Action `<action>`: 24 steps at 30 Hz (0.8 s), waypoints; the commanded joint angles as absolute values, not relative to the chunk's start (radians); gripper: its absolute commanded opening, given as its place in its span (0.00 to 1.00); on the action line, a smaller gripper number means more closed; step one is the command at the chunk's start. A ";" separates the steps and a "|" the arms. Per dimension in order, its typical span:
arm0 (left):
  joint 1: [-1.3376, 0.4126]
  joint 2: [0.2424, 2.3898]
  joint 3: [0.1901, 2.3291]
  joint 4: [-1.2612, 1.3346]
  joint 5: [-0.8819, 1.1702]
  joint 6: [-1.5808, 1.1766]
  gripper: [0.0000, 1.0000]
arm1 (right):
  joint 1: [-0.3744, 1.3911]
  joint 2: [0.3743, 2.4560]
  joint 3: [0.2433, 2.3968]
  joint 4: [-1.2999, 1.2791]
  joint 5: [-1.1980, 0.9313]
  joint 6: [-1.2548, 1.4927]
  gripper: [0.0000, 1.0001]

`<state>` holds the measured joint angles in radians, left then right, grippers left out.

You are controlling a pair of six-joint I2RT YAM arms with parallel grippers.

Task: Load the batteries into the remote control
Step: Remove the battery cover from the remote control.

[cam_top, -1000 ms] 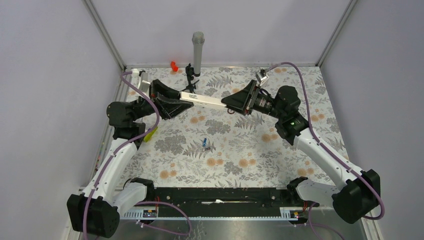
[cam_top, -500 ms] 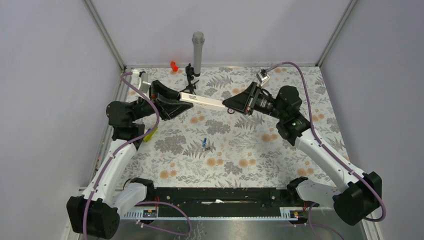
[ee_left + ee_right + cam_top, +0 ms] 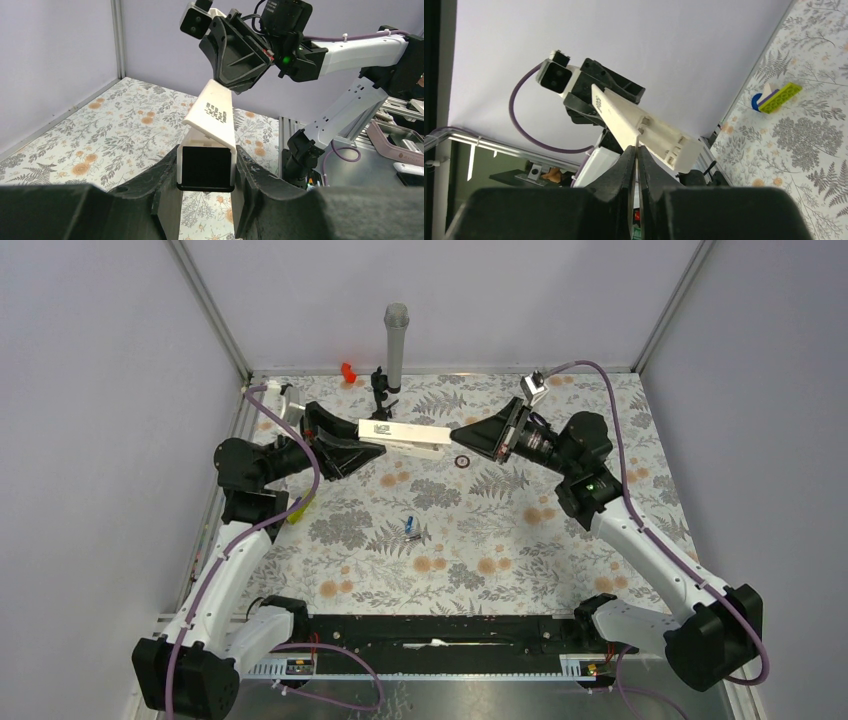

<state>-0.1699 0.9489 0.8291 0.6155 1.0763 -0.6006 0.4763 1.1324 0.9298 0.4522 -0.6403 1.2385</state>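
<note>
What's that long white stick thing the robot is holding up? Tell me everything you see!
It's the remote control, a slim white bar that looks like plastic, with a dark printed mark on top and a dark square end. It hangs above the table, roughly level. The left gripper clamps one end; the right gripper, shut, touches near the other.

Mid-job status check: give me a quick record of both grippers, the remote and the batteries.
left gripper: shut on the remote control, holding it off the table
right gripper: fingers nearly together at the remote control's free end; grip unclear
remote control: in the air, between both grippers
batteries: both lying close together on the table, not loaded
</note>
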 commanded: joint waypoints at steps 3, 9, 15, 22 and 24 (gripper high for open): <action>-0.164 0.934 0.847 0.620 1.046 -0.564 0.00 | 0.466 1.150 0.917 0.612 -0.672 1.320 0.10; -0.164 0.942 0.851 0.634 1.039 -0.568 0.00 | 0.466 1.166 0.888 0.641 -0.686 1.328 0.11; -0.164 0.944 0.845 0.644 1.023 -0.573 0.00 | 0.466 1.167 0.858 0.709 -0.678 1.340 0.11; -0.165 0.933 0.822 0.630 0.983 -0.574 0.00 | 0.465 1.164 0.838 0.812 -0.646 1.381 0.00; -0.164 0.929 0.813 0.625 0.971 -0.574 0.00 | 0.465 1.163 0.839 0.819 -0.638 1.383 0.00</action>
<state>-0.1699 0.9497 0.8238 0.5850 1.0199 -0.5835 0.4702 1.1694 0.8322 0.7033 -0.6598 1.3628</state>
